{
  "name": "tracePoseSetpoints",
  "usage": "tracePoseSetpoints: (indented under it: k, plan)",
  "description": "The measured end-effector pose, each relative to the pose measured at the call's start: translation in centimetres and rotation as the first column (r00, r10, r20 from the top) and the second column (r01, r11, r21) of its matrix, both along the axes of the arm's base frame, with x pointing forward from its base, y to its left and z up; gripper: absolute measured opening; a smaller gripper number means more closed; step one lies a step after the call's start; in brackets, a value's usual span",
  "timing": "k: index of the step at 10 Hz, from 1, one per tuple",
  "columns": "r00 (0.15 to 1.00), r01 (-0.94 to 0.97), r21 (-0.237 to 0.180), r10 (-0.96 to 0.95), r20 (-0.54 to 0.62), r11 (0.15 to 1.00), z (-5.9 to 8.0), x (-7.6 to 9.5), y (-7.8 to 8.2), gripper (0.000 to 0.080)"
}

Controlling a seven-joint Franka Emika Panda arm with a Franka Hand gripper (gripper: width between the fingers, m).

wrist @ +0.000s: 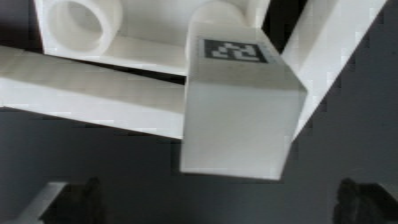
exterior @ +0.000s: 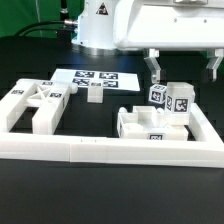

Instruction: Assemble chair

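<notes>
The chair is not yet joined. Its white parts lie in two groups on the worktop: a left group at the exterior view's left and a right group at the exterior view's right, in the corner of the border rail. A small block sits apart, just near of the marker board at the far centre. The step in hand is judged to be a grasp on the right group, where two upright tagged pieces stand side by side. The wrist view shows a tagged bar lying between the fingers; which of the two uprights it is cannot be told. To do the step well, centre the bar between the fingers first. Descend straight so that neither finger strikes the neighbouring upright or the holed part beside the bar. Close on the bar's flat sides rather than its edges, so that it does not twist. Avoid covering the tag if possible. The claw hangs above the right group, tilted somewhat off straight down and clear of every part. Its fingers are spread wide and it holds nothing.
</notes>
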State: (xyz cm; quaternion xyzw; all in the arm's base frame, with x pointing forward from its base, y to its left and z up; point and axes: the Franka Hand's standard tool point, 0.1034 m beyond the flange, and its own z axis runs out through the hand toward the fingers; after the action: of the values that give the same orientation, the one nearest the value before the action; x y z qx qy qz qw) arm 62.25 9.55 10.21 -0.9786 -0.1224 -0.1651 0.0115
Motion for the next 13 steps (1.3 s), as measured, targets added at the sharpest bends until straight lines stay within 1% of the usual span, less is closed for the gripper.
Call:
tracePoseSetpoints:
  k: [1, 2, 3, 5, 8, 9, 10, 11, 12, 13]
  plan:
    - [0.994, -0.008, -0.010, 0.007, -0.111, 1.000, -0.4, -0.5, -0.2, 0.0649]
    - [0.983, -0.014, -0.017, 0.010, -0.182, 1.000, -0.4, -0.1, -0.6, 0.0649]
    - [0.966, -0.013, -0.022, 0.007, -0.258, 1.000, -0.7, 0.1, -0.8, 0.0649]
    - [0.949, -0.007, -0.025, -0.001, -0.314, 1.000, -1.3, -0.2, -0.6, 0.0649]
    - [0.954, -0.007, -0.023, 0.000, -0.299, 1.000, -1.4, 0.0, -0.5, 0.0649]
    - [0.956, -0.006, -0.023, -0.001, -0.294, 1.000, -1.5, 0.0, -0.5, 0.0535]
    - [0.956, -0.007, -0.023, 0.000, -0.294, 1.000, -1.5, 0.0, -0.5, 0.0401]
    - [0.956, -0.008, -0.023, 0.001, -0.292, 1.000, -1.5, 0.0, -0.5, 0.0401]
    - [0.956, 0.004, -0.022, -0.011, -0.293, 1.000, -1.5, 0.0, -0.5, 0.0284]
    - [0.956, 0.023, -0.022, -0.029, -0.293, 0.999, -1.5, 0.0, -0.5, 0.0284]
